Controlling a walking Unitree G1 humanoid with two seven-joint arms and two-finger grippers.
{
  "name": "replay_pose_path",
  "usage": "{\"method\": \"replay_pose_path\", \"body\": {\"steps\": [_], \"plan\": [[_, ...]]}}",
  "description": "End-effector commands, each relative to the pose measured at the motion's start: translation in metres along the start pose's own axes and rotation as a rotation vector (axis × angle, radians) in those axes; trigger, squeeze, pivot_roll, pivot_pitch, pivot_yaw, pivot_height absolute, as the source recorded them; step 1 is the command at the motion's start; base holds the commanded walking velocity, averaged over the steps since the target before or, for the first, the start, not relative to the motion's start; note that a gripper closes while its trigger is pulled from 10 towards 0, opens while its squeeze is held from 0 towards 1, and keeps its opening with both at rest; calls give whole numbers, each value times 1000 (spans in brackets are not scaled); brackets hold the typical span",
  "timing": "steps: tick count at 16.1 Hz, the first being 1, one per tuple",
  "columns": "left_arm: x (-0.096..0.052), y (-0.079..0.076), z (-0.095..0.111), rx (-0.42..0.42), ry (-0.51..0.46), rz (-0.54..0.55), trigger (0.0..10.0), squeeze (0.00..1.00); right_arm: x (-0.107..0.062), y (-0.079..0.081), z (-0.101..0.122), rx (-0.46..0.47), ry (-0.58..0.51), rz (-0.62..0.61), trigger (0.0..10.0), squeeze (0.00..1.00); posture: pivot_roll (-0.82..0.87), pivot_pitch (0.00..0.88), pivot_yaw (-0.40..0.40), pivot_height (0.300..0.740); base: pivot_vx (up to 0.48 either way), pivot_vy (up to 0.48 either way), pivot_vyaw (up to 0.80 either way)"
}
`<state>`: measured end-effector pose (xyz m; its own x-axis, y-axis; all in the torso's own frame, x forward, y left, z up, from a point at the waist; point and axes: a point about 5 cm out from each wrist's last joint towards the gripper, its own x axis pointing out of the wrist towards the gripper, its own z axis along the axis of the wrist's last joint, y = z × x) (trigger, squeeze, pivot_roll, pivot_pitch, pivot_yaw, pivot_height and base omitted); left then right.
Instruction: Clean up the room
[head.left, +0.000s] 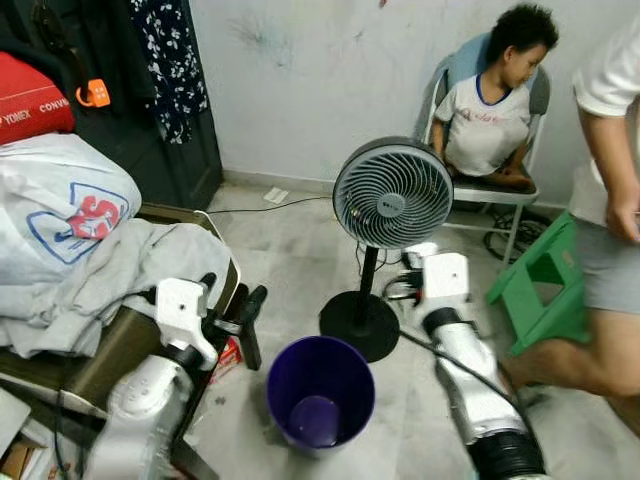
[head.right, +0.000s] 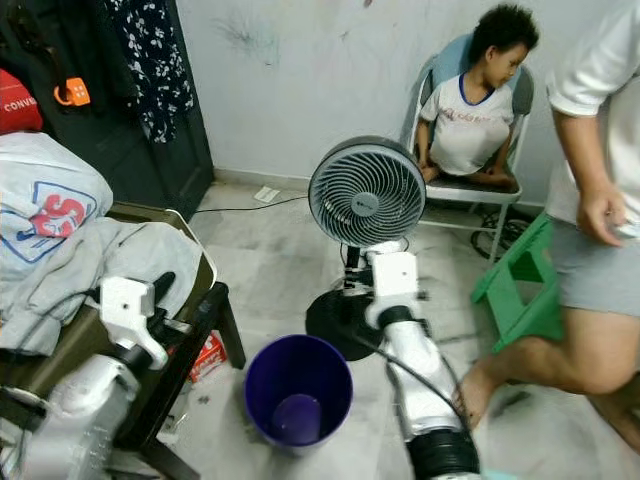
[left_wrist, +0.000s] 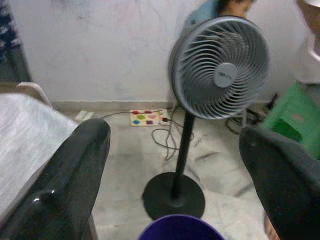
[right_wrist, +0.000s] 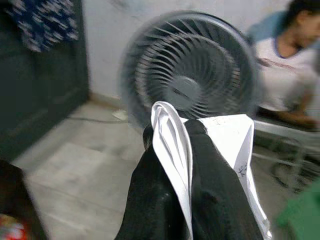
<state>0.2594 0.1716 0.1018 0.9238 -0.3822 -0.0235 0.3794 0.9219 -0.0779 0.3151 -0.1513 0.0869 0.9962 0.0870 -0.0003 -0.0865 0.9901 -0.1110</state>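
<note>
White folded paper (right_wrist: 220, 150) is clamped in the right pincer (right_wrist: 172, 145), held up by the fan (head.left: 392, 193) above the floor. Purple bin (head.left: 320, 390) sits below between both arms; left pincer (left_wrist: 175, 165) is spread wide, holding nothing.

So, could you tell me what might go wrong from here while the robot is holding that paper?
The right gripper is shut on folded white paper close to the standing fan; reaching on could bump the fan. The purple bin sits lower and nearer than the gripper, so an early release may drop the paper on the floor. A person's legs stand close to the right arm, which a swing might strike.
</note>
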Motion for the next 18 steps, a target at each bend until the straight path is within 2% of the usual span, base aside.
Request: {"method": "replay_pose_path", "body": {"steps": [1,2,5,8,11,14,16,18], "plan": [[0,6,7,9,-11,-31,10000,0,-2,-12,-4,-26,12,-52,10000,0,-2,99,16,740,0,0,0],[-2,4,11,13,-13,-100,10000,0,-11,-26,-18,-48,52,-90,10000,0,2,109,22,740,0,0,0],[-6,-3,11,58,-1,-170,10000,0,-24,-39,-42,-47,140,-136,10000,0,20,137,43,740,0,0,0],[-8,-10,11,106,15,-245,10000,0,-34,-41,-64,-69,231,-144,10000,0,42,156,61,740,0,0,0],[-10,-9,13,120,30,-251,10000,0,-36,-36,-73,-69,268,-141,10000,0,53,164,90,740,0,0,0],[-10,-11,17,130,21,-270,10000,0,-31,-27,-75,-79,266,-86,10000,0,74,176,116,740,0,0,0],[-13,-10,19,153,30,-285,10000,0,-22,-27,-64,-81,203,-95,10000,0,95,181,130,740,0,0,0],[-20,-6,22,168,43,-278,10000,0,-1,-20,-38,-73,82,-75,10000,0,120,186,145,740,0,0,0]]}}
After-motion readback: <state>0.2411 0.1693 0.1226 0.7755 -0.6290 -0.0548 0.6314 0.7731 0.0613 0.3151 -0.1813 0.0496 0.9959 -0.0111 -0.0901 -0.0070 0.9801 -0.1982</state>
